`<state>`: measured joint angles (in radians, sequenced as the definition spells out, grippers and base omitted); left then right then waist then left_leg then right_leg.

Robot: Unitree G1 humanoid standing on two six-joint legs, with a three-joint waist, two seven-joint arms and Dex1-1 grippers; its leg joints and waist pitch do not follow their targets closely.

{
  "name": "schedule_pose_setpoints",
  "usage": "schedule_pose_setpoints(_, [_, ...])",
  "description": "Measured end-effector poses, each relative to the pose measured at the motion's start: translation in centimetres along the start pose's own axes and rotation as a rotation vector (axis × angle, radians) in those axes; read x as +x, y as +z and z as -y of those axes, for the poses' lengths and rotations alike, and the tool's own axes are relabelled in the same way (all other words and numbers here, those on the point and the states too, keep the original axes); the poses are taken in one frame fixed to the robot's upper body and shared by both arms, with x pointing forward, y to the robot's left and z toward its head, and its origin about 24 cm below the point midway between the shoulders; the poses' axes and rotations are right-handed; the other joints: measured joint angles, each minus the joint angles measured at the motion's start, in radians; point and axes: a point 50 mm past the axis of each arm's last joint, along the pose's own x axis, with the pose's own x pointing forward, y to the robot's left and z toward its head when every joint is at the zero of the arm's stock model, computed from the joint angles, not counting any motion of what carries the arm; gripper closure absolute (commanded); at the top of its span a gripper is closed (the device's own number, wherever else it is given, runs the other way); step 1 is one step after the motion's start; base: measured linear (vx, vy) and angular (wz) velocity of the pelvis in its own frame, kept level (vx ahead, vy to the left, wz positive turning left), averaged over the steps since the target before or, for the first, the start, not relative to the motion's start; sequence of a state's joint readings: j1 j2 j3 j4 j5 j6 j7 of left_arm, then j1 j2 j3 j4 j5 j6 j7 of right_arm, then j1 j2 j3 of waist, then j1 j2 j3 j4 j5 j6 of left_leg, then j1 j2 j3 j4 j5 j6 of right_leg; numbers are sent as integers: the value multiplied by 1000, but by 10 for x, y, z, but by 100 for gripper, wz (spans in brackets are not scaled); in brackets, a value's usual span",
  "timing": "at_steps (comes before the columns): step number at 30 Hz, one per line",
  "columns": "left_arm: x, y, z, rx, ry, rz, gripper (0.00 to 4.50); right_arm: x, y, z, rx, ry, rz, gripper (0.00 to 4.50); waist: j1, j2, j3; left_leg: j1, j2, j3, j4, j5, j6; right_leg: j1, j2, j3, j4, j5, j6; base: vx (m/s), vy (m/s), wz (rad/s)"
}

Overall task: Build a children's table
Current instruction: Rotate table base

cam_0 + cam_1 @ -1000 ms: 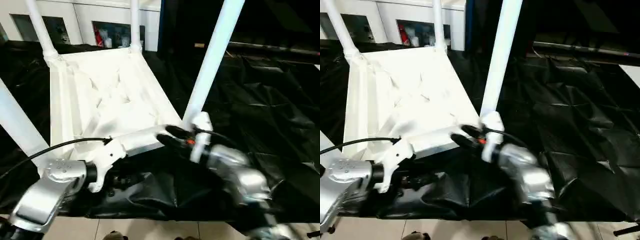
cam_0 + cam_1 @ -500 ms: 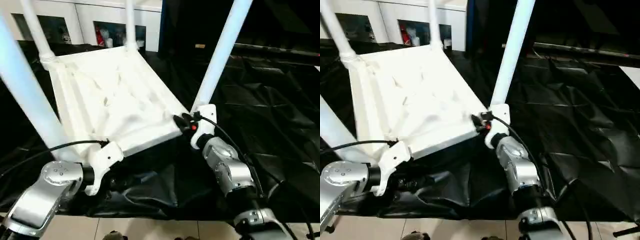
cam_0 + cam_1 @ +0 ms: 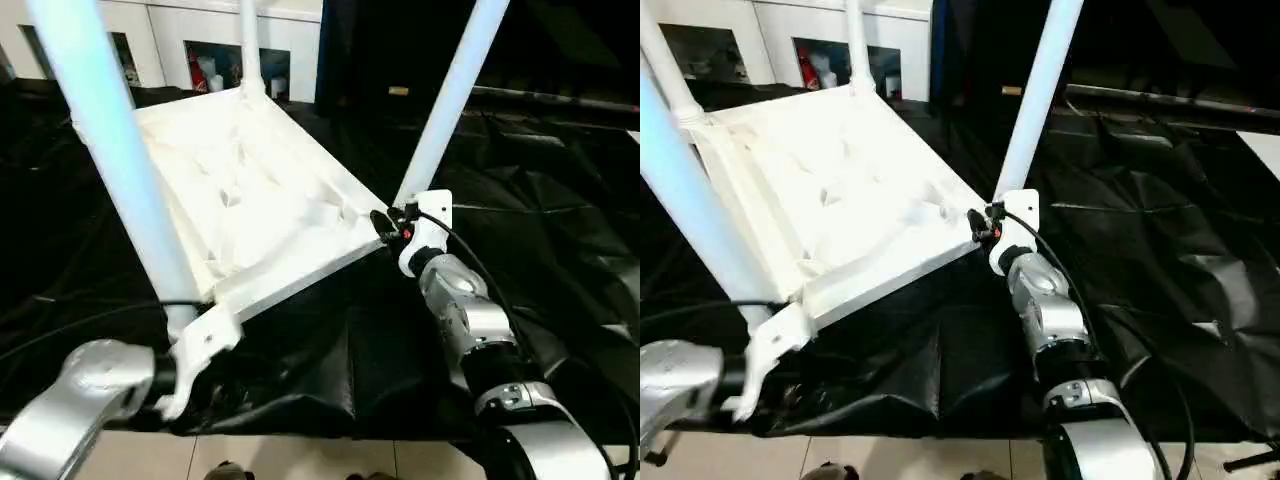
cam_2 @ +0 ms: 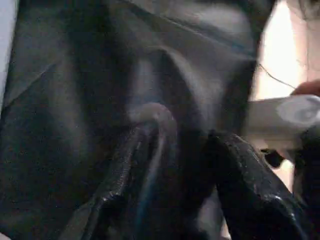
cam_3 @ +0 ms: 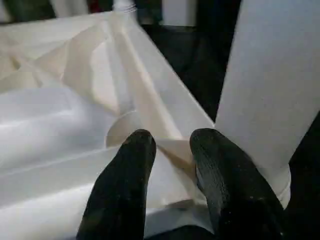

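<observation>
**Observer:** Where's the table now, and what have you got hold of?

**Operator:** The table top (image 3: 262, 205) lies upside down on the black sheet (image 3: 540, 230), ribbed underside up, with legs standing in its corner sockets. My right gripper (image 5: 172, 160) is at the near right corner, fingers (image 5: 122, 185) a little apart over the rim, right beside the base of that corner's leg (image 3: 450, 95). I can't tell whether they pinch the rim or just rest on it. My left gripper (image 4: 175, 175) hangs part open below the near left corner, over the sheet, holding nothing I can make out; the near left leg (image 3: 120, 160) rises just above that wrist.

**Observer:** How do you do this step well?

**Operator:** I'd judge it's steadying or turning the top. I want the right fingers square on the rim, clear of the leg's base, and the left brought up under the opposite corner so the load is shared.

**Observer:** What's changed in the last second?

**Operator:** The top has swung round on the sheet. My right arm has reached out straighter to the corner, and its fingers have closed in slightly. The left's opening is unchanged.
</observation>
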<state>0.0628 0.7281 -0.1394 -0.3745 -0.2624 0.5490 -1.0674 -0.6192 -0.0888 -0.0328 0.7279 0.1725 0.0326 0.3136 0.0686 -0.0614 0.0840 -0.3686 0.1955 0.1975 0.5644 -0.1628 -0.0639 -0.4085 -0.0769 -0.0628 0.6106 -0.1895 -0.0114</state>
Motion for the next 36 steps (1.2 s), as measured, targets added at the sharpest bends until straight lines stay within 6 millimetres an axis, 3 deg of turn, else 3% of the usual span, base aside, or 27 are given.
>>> schedule_pose_setpoints(4, [-14,-3,8,-19,-46,5,223,-12,-11,3,-50,83,-38,291,-5,1,1,0,0,0,0,0,0,0,0,0,0,-1,1,0,0,0])
schedule_pose_setpoints(6, [-14,-4,7,-23,-49,11,223,-19,-20,-5,-75,159,-70,291,-10,2,1,1,0,0,0,0,0,0,1,0,0,-2,3,0,0,0])
schedule_pose_setpoints(8, [-18,-7,4,-35,-25,7,223,-28,-30,-13,-111,225,-102,291,-12,2,1,1,1,0,0,0,0,0,2,1,0,-2,4,0,0,0])
schedule_pose_setpoints(11, [-33,-10,1,-41,49,-4,223,-37,-39,-9,-132,220,-137,291,-19,2,3,1,1,0,0,0,0,0,2,1,0,-2,4,0,0,0])
schedule_pose_setpoints(13, [-42,-12,-4,-38,93,2,223,-38,-40,-5,-139,191,-146,291,-19,3,3,1,1,0,0,0,0,0,2,1,0,-2,3,0,0,0])
schedule_pose_setpoints(16, [-71,-24,-22,-99,193,1,223,-38,-40,1,-136,117,-157,291,-19,4,4,2,2,-1,0,0,0,0,4,1,0,-2,3,0,0,0])
schedule_pose_setpoints(20, [-97,-32,-27,-142,252,-14,223,-40,-40,8,-145,71,-169,291,-19,4,5,2,2,-1,0,0,0,-1,4,2,-1,-2,3,0,0,0])
schedule_pose_setpoints(36, [-149,-43,-27,-178,350,-54,223,-39,-38,7,-151,74,-173,291,-17,3,7,2,2,1,-1,-1,-2,-1,4,3,-1,-2,3,0,0,0])
